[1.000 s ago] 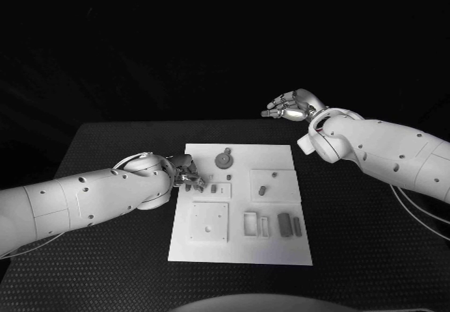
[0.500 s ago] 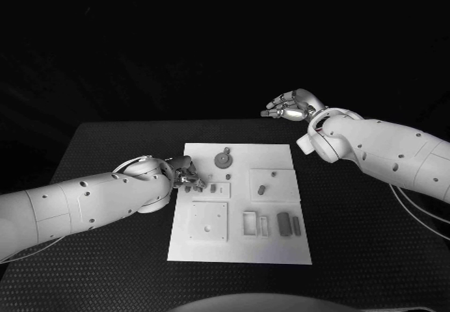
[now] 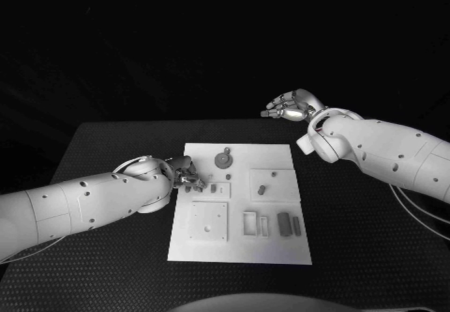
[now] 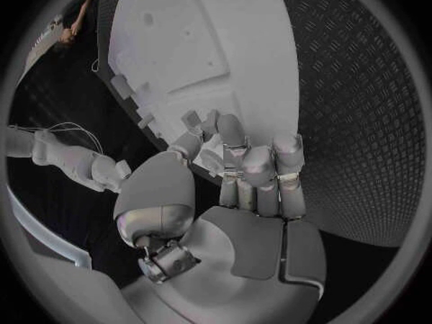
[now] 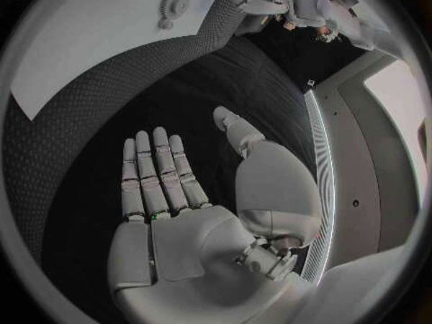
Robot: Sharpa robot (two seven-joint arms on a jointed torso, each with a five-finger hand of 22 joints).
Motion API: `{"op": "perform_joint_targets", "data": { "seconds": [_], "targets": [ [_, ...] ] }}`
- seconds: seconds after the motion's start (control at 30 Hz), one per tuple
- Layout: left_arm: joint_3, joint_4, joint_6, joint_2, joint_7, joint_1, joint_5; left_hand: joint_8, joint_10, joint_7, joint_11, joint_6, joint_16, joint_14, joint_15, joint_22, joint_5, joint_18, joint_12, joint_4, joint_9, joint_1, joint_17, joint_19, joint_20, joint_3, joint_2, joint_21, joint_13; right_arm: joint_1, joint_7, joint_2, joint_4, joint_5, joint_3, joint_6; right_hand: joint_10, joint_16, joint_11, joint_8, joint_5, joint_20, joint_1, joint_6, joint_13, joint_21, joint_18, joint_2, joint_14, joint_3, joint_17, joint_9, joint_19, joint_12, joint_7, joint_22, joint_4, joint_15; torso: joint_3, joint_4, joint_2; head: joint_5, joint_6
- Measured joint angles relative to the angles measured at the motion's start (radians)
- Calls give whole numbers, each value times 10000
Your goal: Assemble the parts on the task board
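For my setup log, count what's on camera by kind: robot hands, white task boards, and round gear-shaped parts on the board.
Robot hands: 2, the left hand and the right hand
White task board: 1
Round gear-shaped part: 1
Total: 4

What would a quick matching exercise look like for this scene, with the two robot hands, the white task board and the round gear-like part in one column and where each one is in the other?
Things:
1. left hand
2. right hand
3. white rectangular task board
4. round grey gear-like part

Places or states:
A. lying flat in the middle of the black table
B. raised beyond the table's far edge, fingers apart, holding nothing
C. on the board's far end
D. fingertips down at the board's left edge

Pairs: 1-D, 2-B, 3-A, 4-C
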Motion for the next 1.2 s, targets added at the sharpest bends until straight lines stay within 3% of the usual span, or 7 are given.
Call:
{"op": "perform_joint_targets", "data": {
  "seconds": [0.17, 0.37, 0.5, 0.83, 1.07, 1.2],
  "targets": [
    [1, -19, 16, 9, 10, 2, 81, -1, 0, 1, 0, 30, 0, 0, 0, -24, -1059, -2, 0, 366, -9, 181, -11, 68, -41, 183, -131, -39, -35, 0, -1, -1, -2, 0, 0, 0, 0, 0, 0, 0, 0, 0, 0, 0, 0, 0, 0, 0, 0, 0, -1, -8, 0, 0, 0, 0, 0, 0, 8, 0, -2, -13, -12],
    [-20, -37, 69, 36, 13, -24, 148, 0, 0, 1, 0, 31, 0, 73, -69, -24, -1355, 4, 0, 844, -4, -57, -12, 88, -59, 139, -462, -39, -59, -1, -3, -8, 0, 1, 0, 2, 0, 0, 0, 34, 0, 0, 0, 0, 0, 0, 1, 0, 0, 0, -8, -8, 0, 0, 0, -1, 0, 0, 12, 2, -3, -15, -14],
    [-31, -44, 112, 42, 12, -41, 182, 1, 1, -2, -1, 33, 0, 107, -101, -23, -2011, 82, 48, 1249, 7, -234, -11, 104, -76, 158, -731, -39, -83, -1, -4, -11, 5, 1, 0, 2, 0, 0, 0, 34, 0, 0, 0, -12, 0, 0, 1, 0, 0, 1, -8, -8, 0, 0, 13, 8, 0, 0, 12, 2, -3, -16, -8],
    [-28, -69, 153, 55, 9, -39, 224, 17, 2, -18, -2, 48, 0, 114, -99, -23, -2169, 95, 48, 1483, 19, -333, -11, 104, -75, 182, -855, -38, -92, -1, -5, -12, 2, 2, 0, 2, -36, 0, 36, 33, 0, 0, 0, -33, 0, -38, 0, 0, 0, 1, -13, -7, 0, 0, 33, 9, 0, 0, 8, 2, -3, -22, -11],
    [-28, -101, 153, 57, 9, -41, 245, 32, 6, -37, -6, 63, 0, 115, -98, -13, -2789, 159, 47, 1877, 16, -495, -10, 104, -75, 209, -1016, -38, -119, -2, -7, -11, 2, 2, 0, 3, -36, 0, 36, 33, 40, 0, 0, -32, 0, -39, 1, 0, 0, 1, -17, -7, 0, 0, 33, 10, -1, 0, 1, 2, -3, -36, -2],
    [-20, -144, 130, 54, 6, -41, 245, 51, 7, -42, -6, 60, 0, 116, -98, -14, -2819, 159, 47, 1876, 18, -495, -10, 104, -75, 209, -1016, -38, -119, -3, -7, -11, -1, 2, 0, 3, -36, 0, 36, 33, 40, 0, 0, -32, 0, -39, 1, 0, 0, 1, -17, -7, 0, 0, 32, 17, -1, 0, 2, 2, -3, -43, 9]
  ]
}}
